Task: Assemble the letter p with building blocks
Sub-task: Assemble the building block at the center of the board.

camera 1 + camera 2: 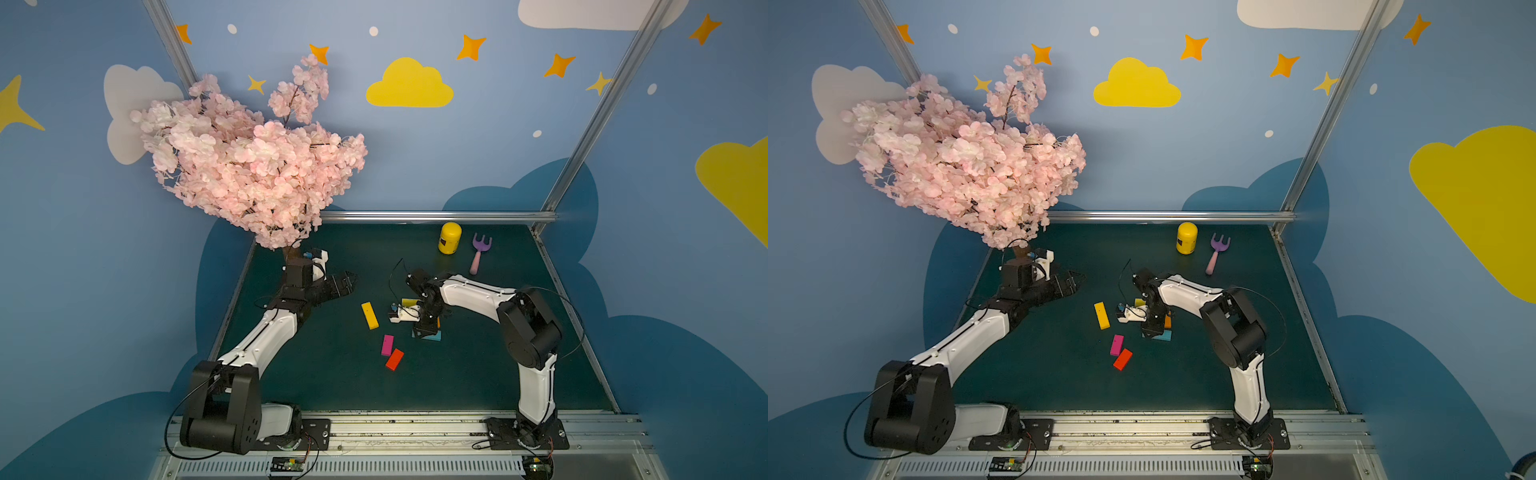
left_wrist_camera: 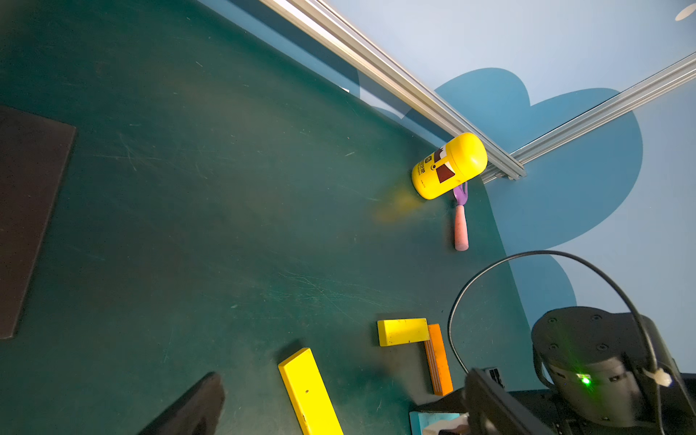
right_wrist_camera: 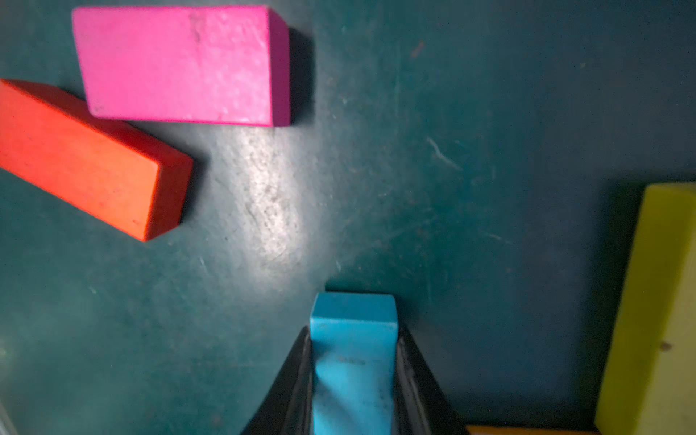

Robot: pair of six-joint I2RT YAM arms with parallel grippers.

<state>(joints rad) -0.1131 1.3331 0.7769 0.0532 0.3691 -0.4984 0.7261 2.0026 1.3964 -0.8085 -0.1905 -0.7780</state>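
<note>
A dark green surface (image 1: 332, 390), marked with fine scratches, fills the lower middle of both top views. Blue walls (image 1: 457, 145) painted with clouds and stars close it in. Aluminium rails (image 1: 436, 216) run along its far edge and up the corners. A pink blossom tree (image 1: 249, 174) takes up the upper left of the frame. It overhangs the far left corner of the surface and its trunk is partly covered by the wrist of the left arm (image 1: 266, 336). A yellow can (image 1: 449, 237) stands upright, right of centre and near the far rail. A purple-pink toy rake (image 1: 478, 253) lies just beside it on the right.

The blocks lie around the centre of the frame and do not yet make one letter. The long yellow block (image 1: 369, 315) lies alone to the left of the group. Below it the magenta block (image 1: 387, 345) and red block (image 1: 394, 359) sit together, seemingly meeting at a corner. In the left wrist view the short yellow block (image 2: 402, 331) and orange block (image 2: 438, 357) touch to form a corner. The right arm (image 1: 478, 295) reaches in from the right. In both top views it hides most of those two blocks and of the teal block (image 1: 434, 337).

The right end effector (image 3: 354, 339) is clamped on the teal block, a black finger on each side, low over the surface. The left end effector (image 1: 351, 283) hovers left of centre with its jaws wide apart, holding nothing.
</note>
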